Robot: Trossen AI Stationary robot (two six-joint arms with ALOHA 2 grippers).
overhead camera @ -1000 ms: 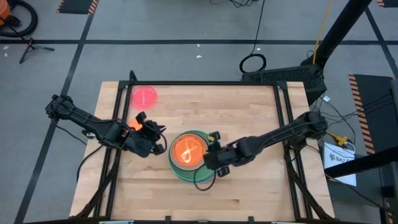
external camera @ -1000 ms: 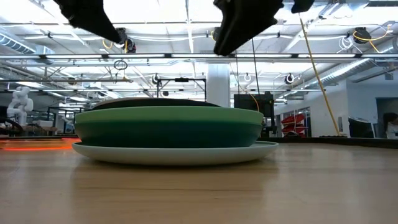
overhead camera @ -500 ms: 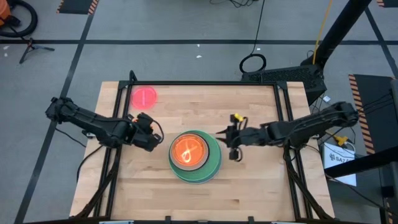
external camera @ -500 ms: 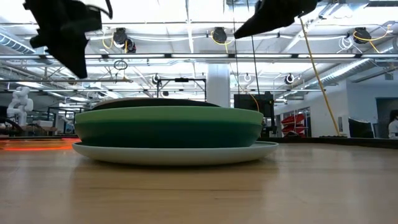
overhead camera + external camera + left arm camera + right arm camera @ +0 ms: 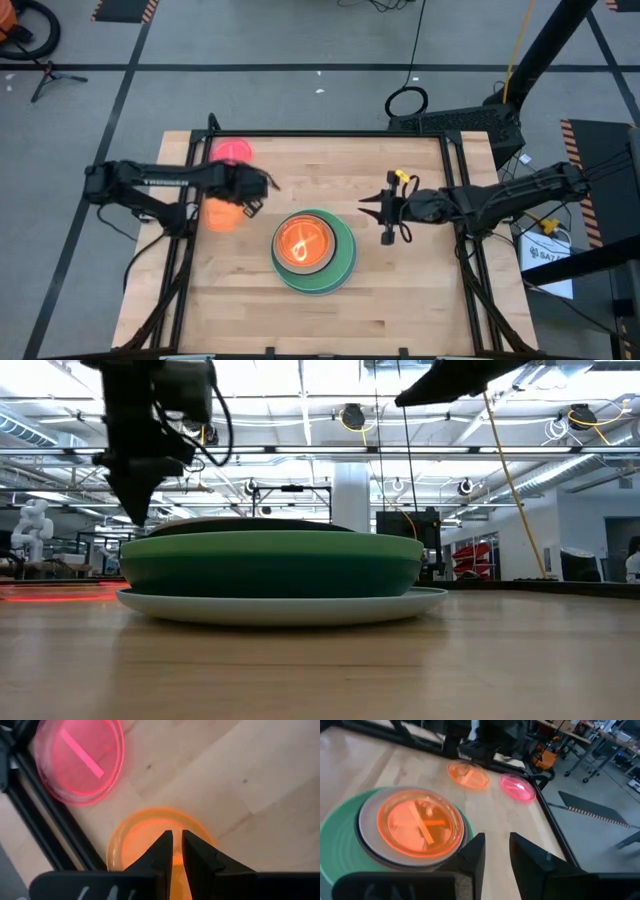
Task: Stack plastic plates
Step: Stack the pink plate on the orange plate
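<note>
A stack of plates [image 5: 345, 262] sits mid-table: a pale plate [image 5: 280, 606] at the bottom, green ones [image 5: 270, 565] above it, a translucent orange one [image 5: 304, 242] on top. A second orange plate [image 5: 222, 213] lies flat by the table's left edge, and a pink plate [image 5: 232, 150] lies at the far left corner. My left gripper [image 5: 176, 834] hovers above the loose orange plate [image 5: 150, 835], fingers pointing down, open by a narrow slit. My right gripper [image 5: 378, 220] is open, in the air to the right of the stack.
The black table frame [image 5: 190, 170] runs along the left edge right beside the loose orange and pink plates. Bare wood [image 5: 400, 310] lies in front of the stack and to its right. The right wrist view shows the left arm [image 5: 485, 740] beyond the stack.
My right gripper has drawn back from over the stack toward the table's right edge, leaving the orange plate on top. My left gripper has come down over the loose orange plate.
</note>
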